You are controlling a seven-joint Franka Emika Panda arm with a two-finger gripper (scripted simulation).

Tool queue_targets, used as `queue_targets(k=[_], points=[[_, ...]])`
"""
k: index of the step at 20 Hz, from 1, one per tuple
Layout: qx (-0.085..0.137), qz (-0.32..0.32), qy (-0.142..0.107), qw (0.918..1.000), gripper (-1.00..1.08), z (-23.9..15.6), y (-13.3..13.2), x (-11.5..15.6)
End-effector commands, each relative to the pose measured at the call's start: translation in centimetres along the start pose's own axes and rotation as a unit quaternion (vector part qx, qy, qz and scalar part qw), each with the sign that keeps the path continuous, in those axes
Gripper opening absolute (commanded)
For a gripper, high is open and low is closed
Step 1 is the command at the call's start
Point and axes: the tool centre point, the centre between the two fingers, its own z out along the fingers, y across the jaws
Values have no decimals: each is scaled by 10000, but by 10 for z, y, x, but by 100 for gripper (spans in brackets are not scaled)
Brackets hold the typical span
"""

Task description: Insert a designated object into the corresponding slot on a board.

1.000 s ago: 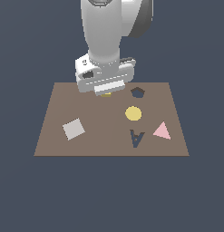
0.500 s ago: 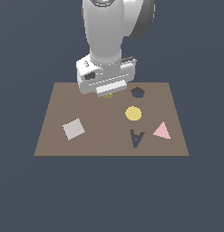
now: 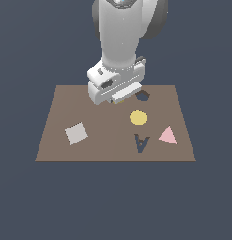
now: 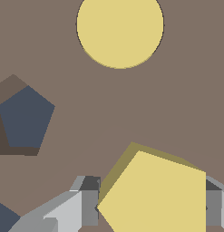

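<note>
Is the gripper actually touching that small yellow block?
Touching. In the wrist view both grey fingers of the gripper press against opposite sides of the yellow block, with no gap.

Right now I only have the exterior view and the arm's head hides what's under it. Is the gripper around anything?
Observer: Yes. In the wrist view the small yellow chunky block sits between the grey fingers of the gripper, one on each side.
Operator: What outline does that block have?
Observer: Angular, with straight edges and corners like a pentagon; its lower part is cut off by the frame.
Operator: Is it over the dark navy pentagon recess yet?
Observer: No. The recess is off to one side of the block, with bare brown board between them.
Operator: Is the recess empty?
Observer: Yes, its navy floor shows in full.
</note>
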Motion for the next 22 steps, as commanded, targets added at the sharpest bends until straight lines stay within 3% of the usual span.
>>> queue_targets(k=[1,6,14,22], points=[[-2,-470,2,9989,-100,-1,-7,8],[-4,-1626,4,9867,-100,-3,-27,26],[-4,-3250,4,9457,-100,-6,-62,41],[-2,-4170,3,9089,-100,-7,-84,43]])
